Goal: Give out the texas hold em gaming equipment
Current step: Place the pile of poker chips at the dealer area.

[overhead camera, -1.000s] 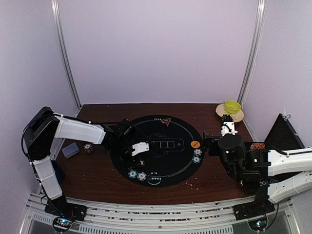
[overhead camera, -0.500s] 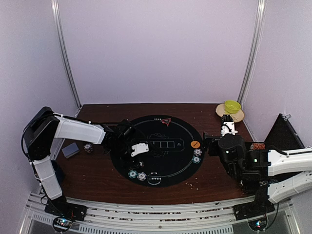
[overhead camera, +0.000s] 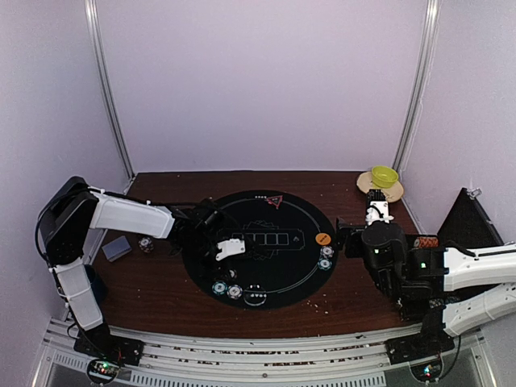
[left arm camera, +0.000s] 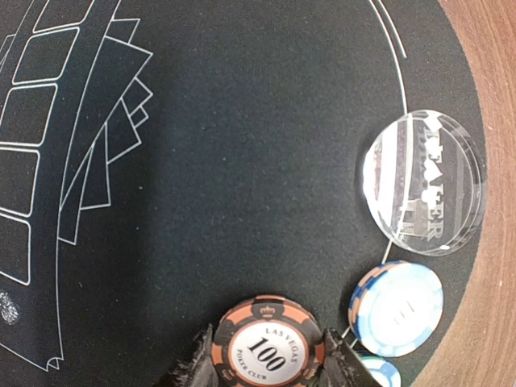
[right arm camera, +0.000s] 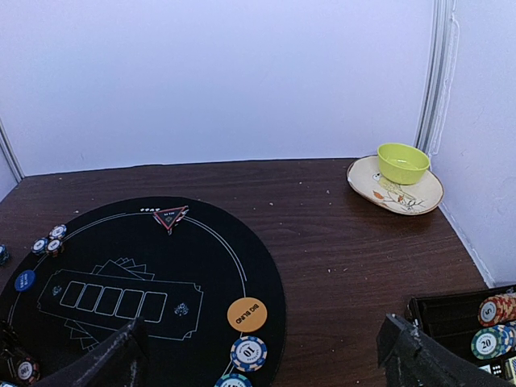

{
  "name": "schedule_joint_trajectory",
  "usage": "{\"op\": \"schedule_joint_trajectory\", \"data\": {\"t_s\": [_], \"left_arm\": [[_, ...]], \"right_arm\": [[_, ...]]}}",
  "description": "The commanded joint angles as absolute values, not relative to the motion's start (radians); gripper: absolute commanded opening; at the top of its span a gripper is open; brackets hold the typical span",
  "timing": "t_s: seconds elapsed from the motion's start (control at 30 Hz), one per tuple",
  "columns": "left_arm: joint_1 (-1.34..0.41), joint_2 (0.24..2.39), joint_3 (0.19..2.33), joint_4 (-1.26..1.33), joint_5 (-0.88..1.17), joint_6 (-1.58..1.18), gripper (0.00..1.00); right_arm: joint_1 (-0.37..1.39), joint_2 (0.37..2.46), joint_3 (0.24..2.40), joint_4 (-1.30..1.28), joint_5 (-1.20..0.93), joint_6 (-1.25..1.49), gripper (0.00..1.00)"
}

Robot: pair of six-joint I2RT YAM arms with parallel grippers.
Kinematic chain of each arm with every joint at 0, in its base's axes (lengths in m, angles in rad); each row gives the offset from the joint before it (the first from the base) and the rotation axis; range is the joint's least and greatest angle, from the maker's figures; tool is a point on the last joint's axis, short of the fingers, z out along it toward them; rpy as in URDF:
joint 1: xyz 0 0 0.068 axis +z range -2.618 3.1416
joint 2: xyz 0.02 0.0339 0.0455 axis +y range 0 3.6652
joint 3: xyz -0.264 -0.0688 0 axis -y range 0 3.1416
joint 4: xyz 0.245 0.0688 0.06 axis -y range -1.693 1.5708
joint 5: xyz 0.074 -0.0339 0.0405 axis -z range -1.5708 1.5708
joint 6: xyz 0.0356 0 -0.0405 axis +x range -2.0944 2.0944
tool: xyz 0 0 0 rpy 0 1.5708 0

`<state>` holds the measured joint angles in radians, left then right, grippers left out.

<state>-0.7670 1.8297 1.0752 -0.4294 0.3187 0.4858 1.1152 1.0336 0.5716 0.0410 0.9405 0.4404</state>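
Note:
A black round poker mat [overhead camera: 282, 270] lies mid-table. My left gripper [overhead camera: 230, 248] is low over the mat's left part. In the left wrist view it [left arm camera: 268, 355] is shut on an orange-and-black 100 chip [left arm camera: 268, 345], a fingertip against each side of the chip. Beside it lie a clear dealer disc [left arm camera: 423, 181] and a blue-white chip [left arm camera: 397, 308]. My right gripper [right arm camera: 262, 355] hangs wide open at the mat's right edge, holding nothing. Below it are the orange button [right arm camera: 247, 314] and a blue 10 chip [right arm camera: 248, 353]. The red triangle marker [right arm camera: 170, 216] sits at the mat's far edge.
A grey-blue card deck [overhead camera: 117, 247] and a chip [overhead camera: 146, 243] lie on the wood left of the mat. The yellow-green bowl [right arm camera: 402, 162] stands on a plate [right arm camera: 367, 181] at the back right. A black chip tray [right arm camera: 451, 322] is at the near right.
The left gripper has shifted only very slightly over the mat, with the chip still between its fingers. The right arm has not moved.

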Motion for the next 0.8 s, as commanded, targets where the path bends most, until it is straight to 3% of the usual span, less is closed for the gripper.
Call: {"op": "schedule_joint_trajectory", "data": {"t_s": [0.0,0.43,0.77], "left_arm": [[-0.772,1.804,1.098,-0.429,0.344,0.496,0.46],[-0.772,1.718,1.108,-0.407,0.332,0.479,0.60],[-0.618,1.562,1.122,-0.403,0.218,0.432,0.85]], "right_arm": [[1.122,1.018,0.600,0.025,0.948,0.433,1.00],[1.123,1.019,0.600,0.026,0.949,0.433,1.00],[1.123,1.017,0.599,0.023,0.944,0.431,1.00]]}}
